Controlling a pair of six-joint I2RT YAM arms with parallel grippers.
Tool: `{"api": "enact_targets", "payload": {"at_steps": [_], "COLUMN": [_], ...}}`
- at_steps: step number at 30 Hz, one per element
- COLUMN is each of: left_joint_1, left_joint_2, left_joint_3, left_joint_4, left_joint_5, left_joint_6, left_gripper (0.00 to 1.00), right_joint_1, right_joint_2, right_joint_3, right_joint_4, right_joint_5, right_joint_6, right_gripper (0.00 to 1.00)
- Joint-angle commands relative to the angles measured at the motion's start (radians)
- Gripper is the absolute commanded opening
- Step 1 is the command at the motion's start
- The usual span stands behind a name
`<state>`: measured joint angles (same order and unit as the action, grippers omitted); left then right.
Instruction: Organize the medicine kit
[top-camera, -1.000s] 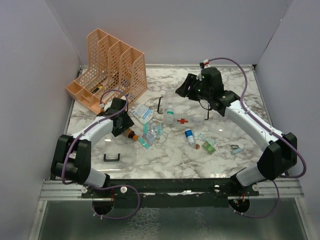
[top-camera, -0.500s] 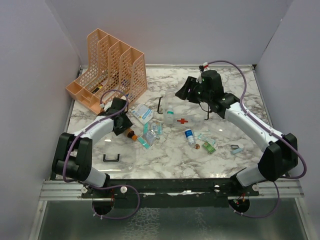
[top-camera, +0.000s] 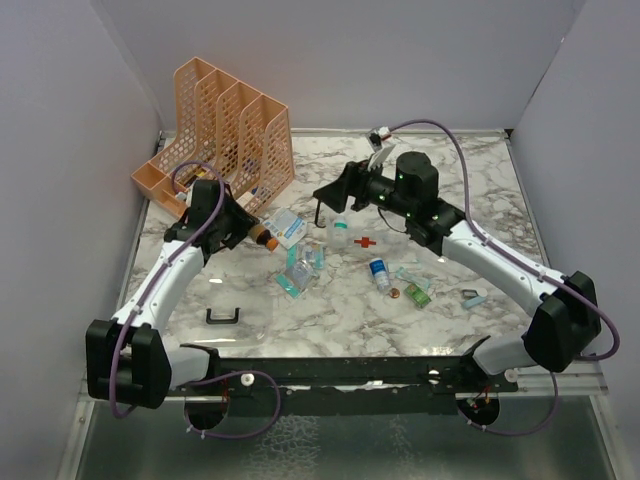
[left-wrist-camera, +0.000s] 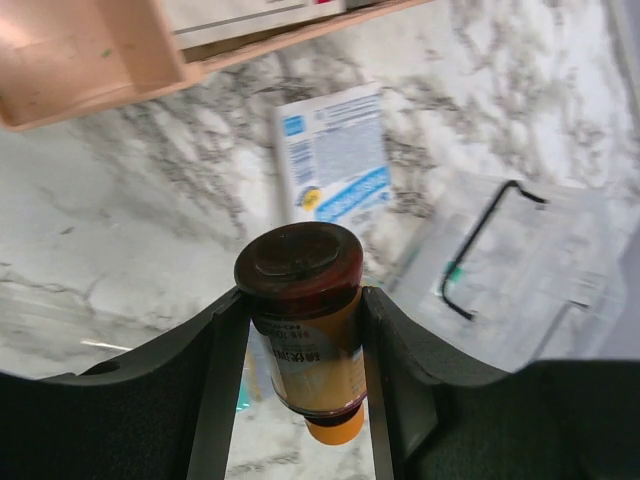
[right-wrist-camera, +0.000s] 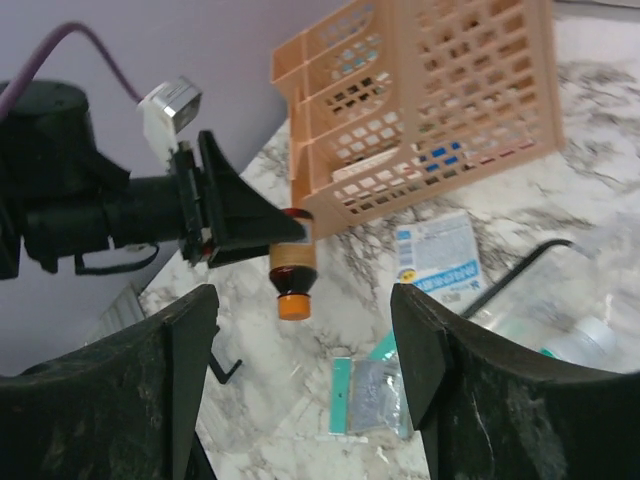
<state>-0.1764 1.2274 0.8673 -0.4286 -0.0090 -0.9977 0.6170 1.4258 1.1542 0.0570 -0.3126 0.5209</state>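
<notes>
The kit (top-camera: 352, 240) sits mid-table, under and just in front of the right gripper (top-camera: 335, 195). It looks light and stiff but thin-walled. It is probably slick too, so a nudge would likely slide it over the marble, and a hard squeeze might crack a wall. The handle (top-camera: 320, 210) at its left end seems the surest hold (a thin black bar that fingers can close round). A pinch on a bare wall would likely slip.

It is a low, clear rectangle and almost vanishes, with marble showing through. A red cross (top-camera: 367, 242) marks it. Whether its lid is on cannot be told. A white vial (top-camera: 341, 228) stands in or against it, and which cannot be told.

Around it lie loose supplies: a blue-and-white packet (top-camera: 285, 227) to the left, sachets (top-camera: 300, 268) in front, a blue-capped vial (top-camera: 379, 270) and a green pack (top-camera: 417, 293) to the right. A second black handle (top-camera: 222, 316) lies well apart, near the left arm.

The right gripper is spread wide and holds nothing, aimed leftward over the kit's handle end. The left gripper (top-camera: 240, 225) is clamped on a brown bottle (left-wrist-camera: 305, 330) with an orange cap, held off the table between the kit and the rack (top-camera: 225, 130)
</notes>
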Motion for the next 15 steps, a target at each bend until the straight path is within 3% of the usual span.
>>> {"api": "enact_targets", "payload": {"at_steps": [1,7,15], "left_joint_1": [0.018,0.02,0.022], "left_joint_2": [-0.03,-0.039,-0.036], "left_joint_3": [0.107,0.14,0.091], "left_joint_4": [0.034,0.11,0.198], "left_joint_5": [0.208,0.334,0.435], "left_joint_6": [-0.118,-0.214,-0.329], "left_gripper": [0.46,0.46,0.46], "right_joint_1": [0.09,0.184,0.202], "right_joint_2": [0.033,0.105,0.182], "right_joint_3": [0.015,0.036,0.072], "right_joint_4": [0.167,0.183,0.08], "right_joint_5": [-0.041,0.052,0.178], "right_joint_6": [-0.076,-0.094,0.012], "right_gripper": [0.72,0.73,0.73]}}
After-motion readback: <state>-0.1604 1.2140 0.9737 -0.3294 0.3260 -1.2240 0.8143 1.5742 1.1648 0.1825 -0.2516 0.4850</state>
